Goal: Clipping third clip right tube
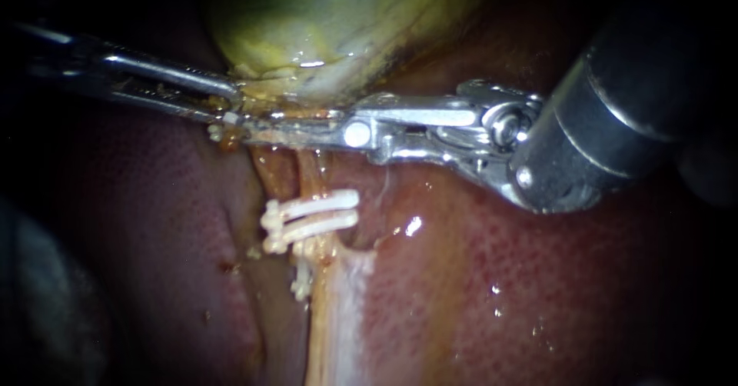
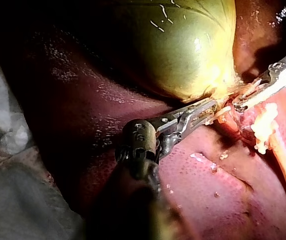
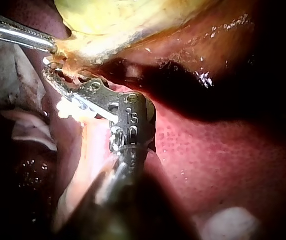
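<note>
**Right instrument** (image 1: 246,127). The jaws are pressed together on the tube (image 1: 311,167), which is pinched between them just below the gallbladder (image 1: 323,24). In the endoscope view the jaws are laid level, with the tips pointed to the left and the shaft brought in from the right. A small white bit (image 1: 229,117) is seen at the tips; whether it is a clip cannot be told.

**Tube.** Its long axis is run from top to bottom of the endoscope view, from the gallbladder's neck downward over the liver (image 1: 538,278). It is thus crossed by the right jaws at roughly a right angle. Two white clips (image 1: 311,218) are already seated on it, below the jaws and clear of them. They are laid side by side, nearly parallel to the jaws, with their own long axes set across the tube.

**Left instrument** (image 1: 229,103). It is brought in from the left, and its jaws are closed on tissue at the gallbladder's neck. Its tips are placed just beside those of the right instrument. In the left wrist view this grip is seen at the gallbladder's narrow end, with the right instrument ahead of it.
</note>
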Action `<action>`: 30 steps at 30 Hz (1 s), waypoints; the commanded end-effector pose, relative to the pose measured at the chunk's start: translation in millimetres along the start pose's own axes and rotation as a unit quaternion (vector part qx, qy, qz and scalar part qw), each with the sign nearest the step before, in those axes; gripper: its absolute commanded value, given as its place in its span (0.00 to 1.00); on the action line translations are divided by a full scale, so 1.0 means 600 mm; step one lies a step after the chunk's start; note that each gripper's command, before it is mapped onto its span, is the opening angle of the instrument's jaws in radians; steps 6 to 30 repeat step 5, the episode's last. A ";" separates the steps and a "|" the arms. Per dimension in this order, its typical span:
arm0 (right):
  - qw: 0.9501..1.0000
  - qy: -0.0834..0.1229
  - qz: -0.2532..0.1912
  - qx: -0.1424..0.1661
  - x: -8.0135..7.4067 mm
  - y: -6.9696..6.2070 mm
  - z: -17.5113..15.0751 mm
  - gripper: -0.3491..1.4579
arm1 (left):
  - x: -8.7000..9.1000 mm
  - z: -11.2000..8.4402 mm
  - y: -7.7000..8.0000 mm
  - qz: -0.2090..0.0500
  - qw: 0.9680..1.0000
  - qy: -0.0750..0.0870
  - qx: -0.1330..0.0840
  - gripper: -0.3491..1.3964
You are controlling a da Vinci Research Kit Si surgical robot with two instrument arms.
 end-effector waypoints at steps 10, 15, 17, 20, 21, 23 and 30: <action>1.000 0.000 -0.001 0.000 -0.0004 0.0001 0.0004 0.00 | 0.0001 0.0001 -0.0001 0.000 1.000 0.000 0.000 0.00; 1.000 0.000 -0.001 0.000 -0.0004 0.0001 0.0004 0.00 | 0.0001 0.0001 -0.0001 0.000 1.000 0.000 0.000 0.00; 1.000 0.000 -0.001 0.000 -0.0004 0.0001 0.0004 0.00 | 0.0001 0.0001 -0.0001 0.000 1.000 0.000 0.000 0.00; 1.000 0.000 -0.001 0.000 -0.0004 0.0001 0.0004 0.00 | 0.0001 0.0001 -0.0001 0.000 1.000 0.000 0.000 0.00; 1.000 0.000 -0.001 0.000 -0.0004 0.0001 0.0004 0.00 | 0.0001 0.0001 -0.0001 0.000 1.000 0.000 0.000 0.00; 1.000 0.000 -0.001 0.000 -0.0004 0.0001 0.0004 0.00 | 0.0001 0.0001 -0.0001 0.000 1.000 0.000 0.000 0.00; 1.000 0.000 -0.001 0.000 -0.0004 0.0001 0.0004 0.00 | 0.0001 0.0001 -0.0001 0.000 1.000 0.000 0.000 0.00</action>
